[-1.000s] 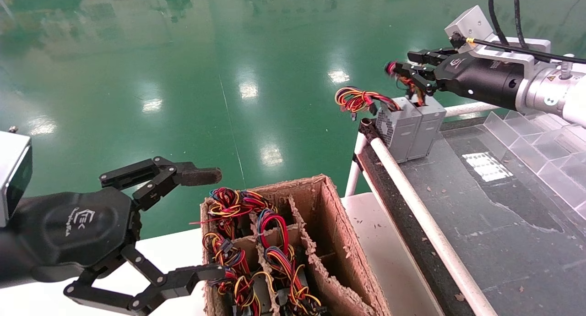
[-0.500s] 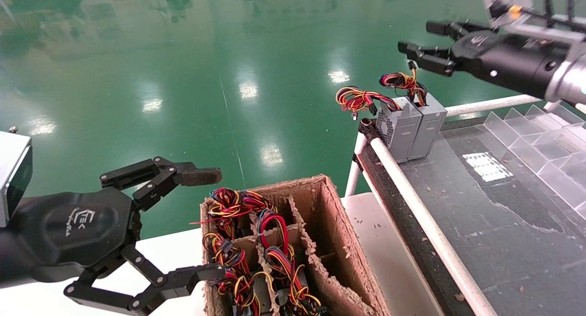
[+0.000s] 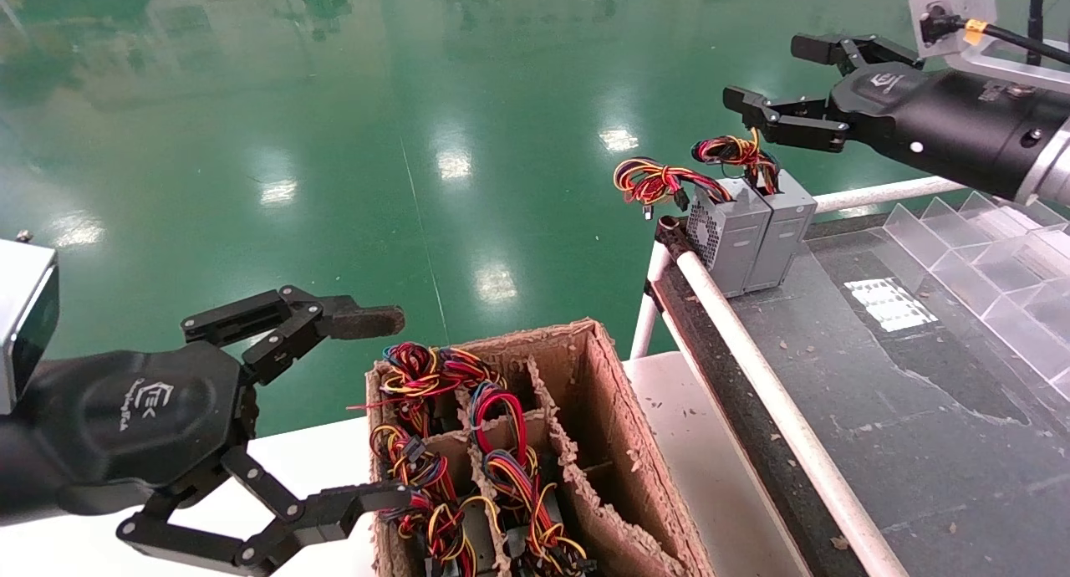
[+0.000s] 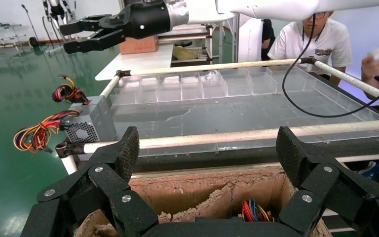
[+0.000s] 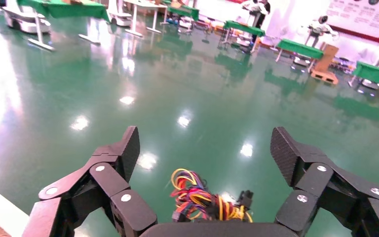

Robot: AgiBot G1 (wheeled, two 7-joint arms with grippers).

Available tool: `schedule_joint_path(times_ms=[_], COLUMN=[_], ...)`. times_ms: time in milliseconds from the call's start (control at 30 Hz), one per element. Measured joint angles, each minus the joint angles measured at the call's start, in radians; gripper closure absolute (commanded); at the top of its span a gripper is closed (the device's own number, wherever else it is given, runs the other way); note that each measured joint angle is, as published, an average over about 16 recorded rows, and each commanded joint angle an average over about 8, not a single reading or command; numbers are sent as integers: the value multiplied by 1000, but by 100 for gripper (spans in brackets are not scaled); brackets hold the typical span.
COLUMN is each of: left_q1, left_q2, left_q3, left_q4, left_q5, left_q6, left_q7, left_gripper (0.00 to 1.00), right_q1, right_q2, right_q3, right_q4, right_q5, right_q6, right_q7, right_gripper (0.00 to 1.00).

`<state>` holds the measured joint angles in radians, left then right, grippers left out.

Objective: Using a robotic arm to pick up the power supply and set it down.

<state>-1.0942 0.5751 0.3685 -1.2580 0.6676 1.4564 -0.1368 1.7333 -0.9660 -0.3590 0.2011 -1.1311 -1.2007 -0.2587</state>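
The power supply (image 3: 786, 236), a plain grey box, stands upright at the far left corner of the dark table (image 3: 903, 410), its curled red, yellow and black wires (image 3: 736, 151) on top. My right gripper (image 3: 765, 73) hovers open just above and to the right of those wires, touching nothing. In the right wrist view the wire bundle (image 5: 202, 197) lies below that open gripper (image 5: 206, 148). My left gripper (image 3: 389, 407) is parked open at the near left, beside the cardboard box. The left wrist view has it (image 4: 208, 148) open and empty.
A second grey box with a vent grille (image 3: 724, 238) stands against the power supply's left side. A divided cardboard box (image 3: 602, 410) holds several wired units. A white rail (image 3: 752, 376) edges the table. Clear plastic dividers (image 3: 986, 268) sit at the right.
My right gripper was down at the power supply's wires a second ago. It has since opened and risen up and to the right. The power supply stays on the table. The left arm is still.
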Motion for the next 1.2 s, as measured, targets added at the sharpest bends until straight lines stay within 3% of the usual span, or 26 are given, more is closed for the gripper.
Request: schedule_joint_path(times_ms=[1200], left_q1=[0], left_q2=[0], left_q3=[0], left_q4=[0], left_q5=[0], left_q6=[0], left_q7=[0], left_gripper=[0], right_q1=[-469], right_q2=[252], right_q3=[56], right_q4=[770], right_q5=[285], right_q6=[-210], right_q7=[317], right_gripper=[0])
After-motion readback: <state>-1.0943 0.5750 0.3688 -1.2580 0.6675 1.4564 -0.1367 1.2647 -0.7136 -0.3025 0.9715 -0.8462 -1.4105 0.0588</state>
